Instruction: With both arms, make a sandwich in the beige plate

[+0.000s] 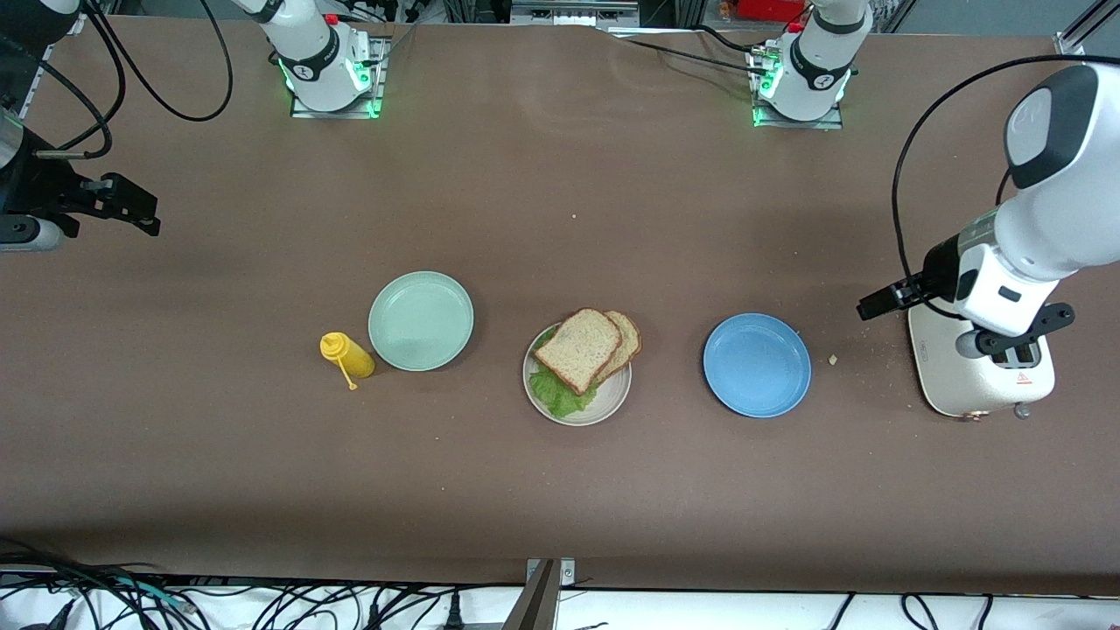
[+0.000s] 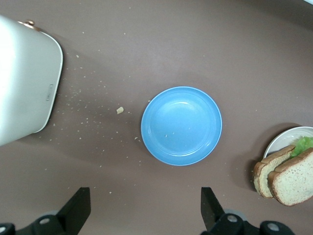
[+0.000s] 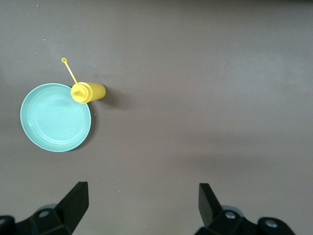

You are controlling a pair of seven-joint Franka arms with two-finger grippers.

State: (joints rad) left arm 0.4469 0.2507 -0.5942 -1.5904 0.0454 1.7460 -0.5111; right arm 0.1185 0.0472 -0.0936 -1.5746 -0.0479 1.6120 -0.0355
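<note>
Now both hands gape empty; sandwich (image 1: 588,352) sits between mint plate (image 1: 421,320) and blue plate (image 1: 757,365).

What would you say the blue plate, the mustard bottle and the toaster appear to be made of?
Blue plate: likely plastic, judging by its uniform colour and soft satin sheen. Mustard bottle: probably squeezable plastic, opaque yellow with a thin tethered cap. Toaster: cream casing with a smooth, faintly glossy finish; whether painted metal or plastic is unclear.
</note>
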